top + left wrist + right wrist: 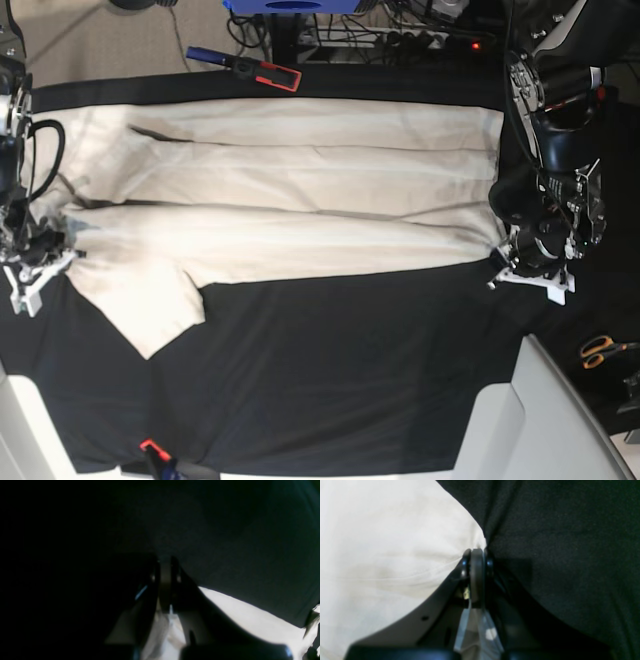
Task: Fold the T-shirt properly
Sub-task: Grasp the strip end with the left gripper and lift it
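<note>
The left hand [165, 580] is clenched on a pinch of the T-shirt [300, 200]: in the left wrist view its two dark fingers [150, 585] stand close together with pale cloth bunched between them lower down. In the base view this hand [530, 265] sits at the right end of the shirt, at the corner of its near edge. The right hand [477, 562] is clenched too, its pads pressed together on the shirt's border, with a strip of cloth hanging behind the pads. In the base view it [40, 262] sits at the shirt's left end, also on the near edge.

Between the two hands the cream shirt lies spread lengthwise across the far half of the surface [350, 370], which is covered in black cloth. One short sleeve [150, 300] points toward the near side, close to the right hand. Long creases run the length of the shirt. Its far edge lies close to the far border of the black cloth.

The near half of the surface is bare black cloth, wide and open. A red-and-black tool [265, 70] lies just past the far edge. Orange-handled scissors [603, 349] lie off to the right, well apart from the shirt. No containers are visible.
</note>
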`<state>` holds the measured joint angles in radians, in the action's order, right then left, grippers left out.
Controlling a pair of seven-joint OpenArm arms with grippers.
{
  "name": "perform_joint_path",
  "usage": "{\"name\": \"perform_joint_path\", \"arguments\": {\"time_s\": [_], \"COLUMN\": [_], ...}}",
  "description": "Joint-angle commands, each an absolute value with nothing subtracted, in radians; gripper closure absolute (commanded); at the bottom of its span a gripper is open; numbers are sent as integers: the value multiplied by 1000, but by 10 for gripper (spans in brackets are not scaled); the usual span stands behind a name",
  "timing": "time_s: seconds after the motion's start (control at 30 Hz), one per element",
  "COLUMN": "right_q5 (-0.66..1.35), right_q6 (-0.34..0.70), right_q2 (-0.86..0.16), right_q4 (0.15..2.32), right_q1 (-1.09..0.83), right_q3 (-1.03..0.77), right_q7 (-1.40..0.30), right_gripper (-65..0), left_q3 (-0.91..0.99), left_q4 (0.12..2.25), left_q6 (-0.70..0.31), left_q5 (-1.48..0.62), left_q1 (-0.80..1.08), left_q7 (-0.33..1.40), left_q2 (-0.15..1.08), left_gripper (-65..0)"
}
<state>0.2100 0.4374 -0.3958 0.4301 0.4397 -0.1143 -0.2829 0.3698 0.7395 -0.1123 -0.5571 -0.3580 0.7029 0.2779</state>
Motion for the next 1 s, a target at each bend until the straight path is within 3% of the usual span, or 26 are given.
{"name": "perform_joint_path", "arguments": {"time_s": [0.0,0.2,0.6,0.97], "right_q5": [209,211,213,209], "right_q6": [447,447,446,450], "right_q2": [-404,-404,-430,-444], "right_q4": [440,533,634,644], "right_q1": [456,453,452,450], "right_q3": [-117,-119,-124,-252], "right_q7": [-292,-295,-271,-271], "right_gripper": [-3,-2,-2,-2], "left_q3": [346,191,180,191], "left_q4": [757,888,1000,1089], "left_q6": [-122,-122,-122,-122], "left_q5": [-568,-570,-568,-572], "left_q1": [-395,-384,-355,-309], "left_q7": [687,688,693,694], "left_q2": [294,294,321,346], "left_gripper": [0,0,0,0]}}
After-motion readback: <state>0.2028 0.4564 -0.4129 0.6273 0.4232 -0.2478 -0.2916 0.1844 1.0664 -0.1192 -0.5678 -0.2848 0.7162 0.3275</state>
